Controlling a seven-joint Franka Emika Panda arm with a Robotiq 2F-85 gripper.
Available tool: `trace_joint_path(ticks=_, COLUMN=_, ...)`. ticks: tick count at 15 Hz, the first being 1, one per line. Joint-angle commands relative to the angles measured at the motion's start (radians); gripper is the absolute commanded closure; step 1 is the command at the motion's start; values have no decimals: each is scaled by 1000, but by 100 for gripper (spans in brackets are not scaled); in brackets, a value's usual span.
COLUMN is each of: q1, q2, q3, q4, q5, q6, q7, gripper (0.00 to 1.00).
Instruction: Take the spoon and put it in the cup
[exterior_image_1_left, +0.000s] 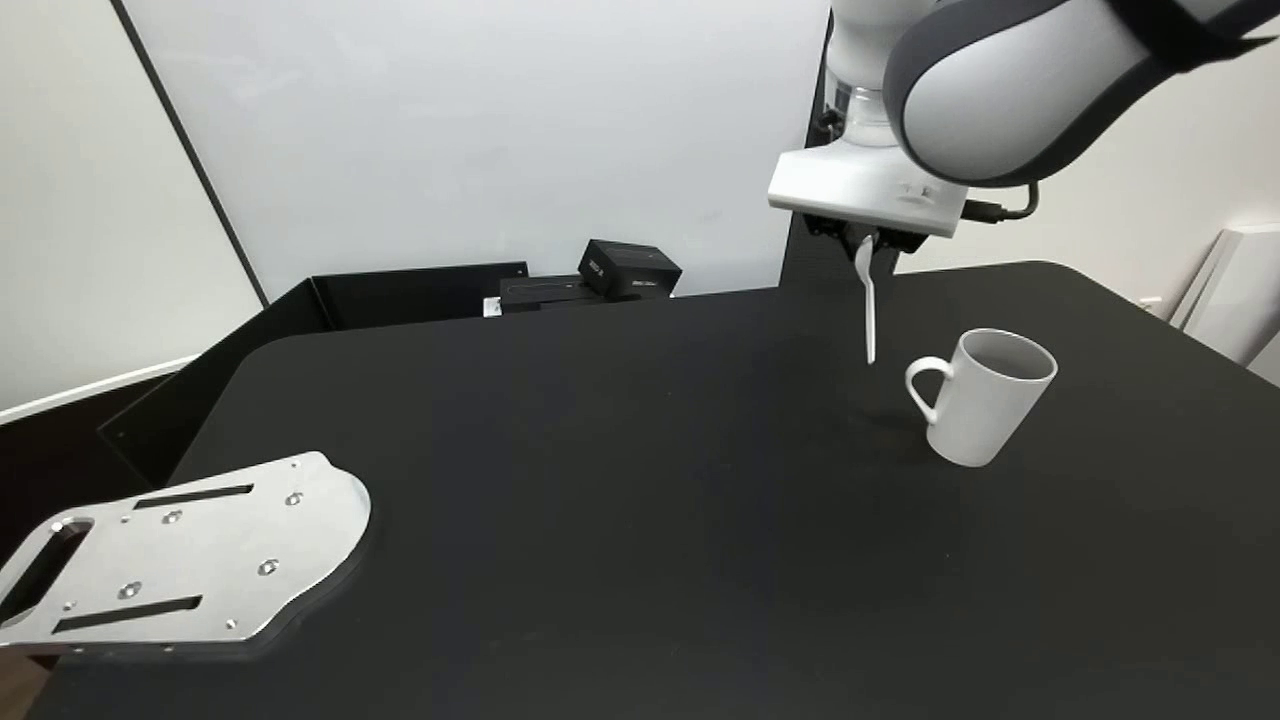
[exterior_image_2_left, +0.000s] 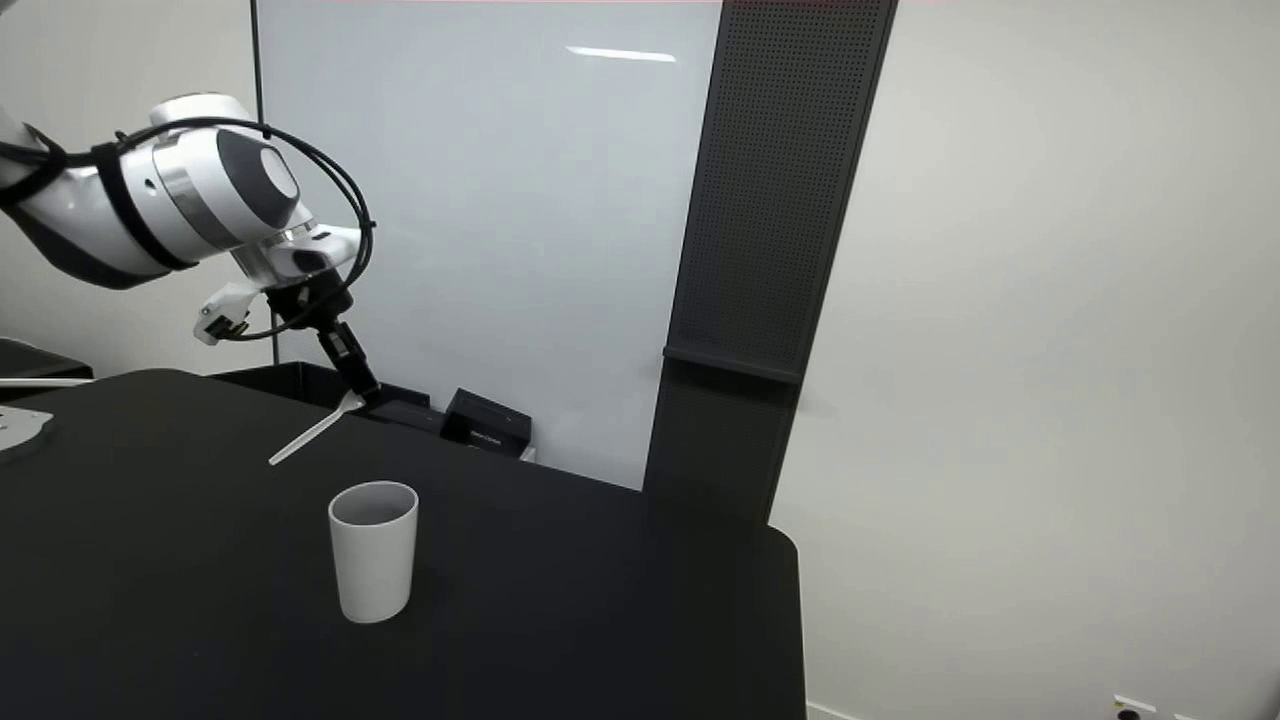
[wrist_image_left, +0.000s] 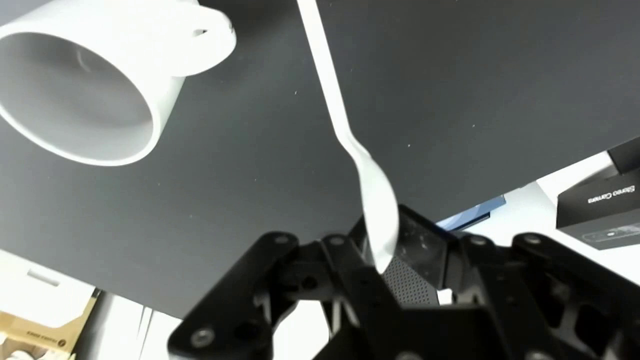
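The surface (exterior_image_1_left: 600, 520) is matte black with rounded corners, and in an exterior view a slotted metal plate (exterior_image_1_left: 220, 550) lies at its near left, reaching past the edge. Beyond the far edge rises a glossy white panel (exterior_image_2_left: 480, 200), with a dark perforated panel (exterior_image_2_left: 785, 180) to its right and then a pale wall (exterior_image_2_left: 1040, 350), a socket (exterior_image_2_left: 1133, 708) low at the right. For writing, I can read "Stereo Camera" on a black box (wrist_image_left: 602, 210) past the far edge, upside down in the wrist view; on a brown carton (wrist_image_left: 30, 327) at the left there, the lettering is too small to make out. My hand (wrist_image_left: 382, 239) is clenched on the bowl end of a white spoon (wrist_image_left: 353, 144), held clear above the surface, its handle pointing down; the white mug (exterior_image_1_left: 985, 410) stands upright, apart from the spoon, to its right and nearer in both exterior views.
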Motion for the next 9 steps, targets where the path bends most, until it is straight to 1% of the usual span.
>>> trace_joint_path(ticks=1, q1=32, q2=-74, q3=-50, q4=-73, q5=-176, q6=-12, q7=166, gripper=97)
trace_joint_path(ticks=3, q1=32, q2=-94, q3=-64, q4=-98, q5=-306, q6=-14, q7=272, gripper=97)
trace_joint_path(ticks=4, q1=22, q2=-108, q3=-57, q4=-111, q5=-367, q6=-29, q7=318, gripper=97)
trace_joint_path(ticks=7, q1=-16, q2=-152, q3=-18, q4=-152, q5=-546, q6=-88, q7=453, gripper=97)
trace_joint_path(ticks=9, q1=-51, q2=-179, q3=26, q4=-180, q5=-628, q6=-148, q7=515, gripper=97)
